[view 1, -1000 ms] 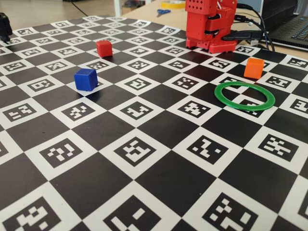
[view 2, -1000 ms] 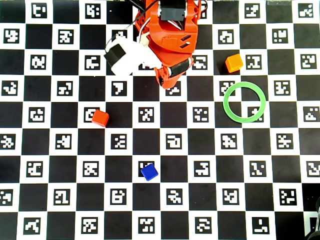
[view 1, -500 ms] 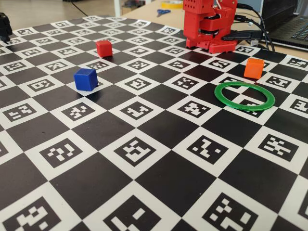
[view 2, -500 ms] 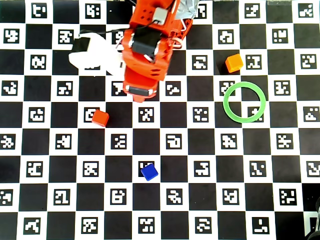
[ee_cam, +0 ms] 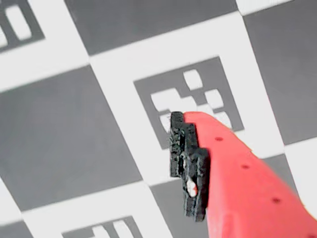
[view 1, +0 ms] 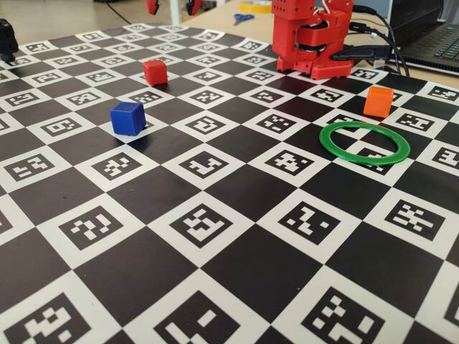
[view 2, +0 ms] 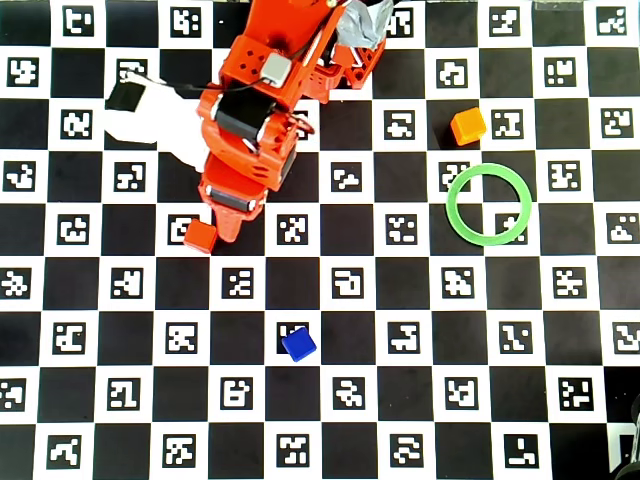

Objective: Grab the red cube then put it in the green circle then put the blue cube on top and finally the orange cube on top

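The red cube (view 2: 200,236) (view 1: 154,72) rests on the checkered marker board. The red arm reaches out from its base (view 1: 312,36), and my gripper (view 2: 224,216) (view 1: 173,6) hangs high, just above and to the right of the red cube in the overhead view, not touching it. Its two tips show apart at the top edge of the fixed view. In the wrist view only one red finger with a black pad (ee_cam: 187,163) shows over the board, and no cube. The blue cube (view 2: 298,343) (view 1: 128,118), the orange cube (view 2: 467,126) (view 1: 378,101) and the green circle (view 2: 487,203) (view 1: 364,142) lie apart.
Behind the board, the fixed view shows scissors (view 1: 242,17), a laptop (view 1: 437,43) and black cables (view 1: 366,51). A dark object (view 1: 6,39) sits at the far left edge. The white wrist camera (view 2: 150,115) sticks out to the left of the arm.
The arm has swung out from over its base and stretched down-left in the overhead view, toward the red cube. The cubes and the ring have not moved.
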You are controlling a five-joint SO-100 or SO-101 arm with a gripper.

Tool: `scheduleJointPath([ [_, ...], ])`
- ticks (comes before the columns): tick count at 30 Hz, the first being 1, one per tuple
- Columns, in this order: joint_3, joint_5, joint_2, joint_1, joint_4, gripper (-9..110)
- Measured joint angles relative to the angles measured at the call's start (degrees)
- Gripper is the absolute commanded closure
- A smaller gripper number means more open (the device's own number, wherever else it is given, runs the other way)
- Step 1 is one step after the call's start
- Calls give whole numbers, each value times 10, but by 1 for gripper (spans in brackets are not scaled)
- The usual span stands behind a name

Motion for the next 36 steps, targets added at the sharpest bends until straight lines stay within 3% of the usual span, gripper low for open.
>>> scheduleJointPath([
  [17, 4, -23, -76, 77, -109, 62],
  [36, 91, -25, -111, 67, -197, 62],
])
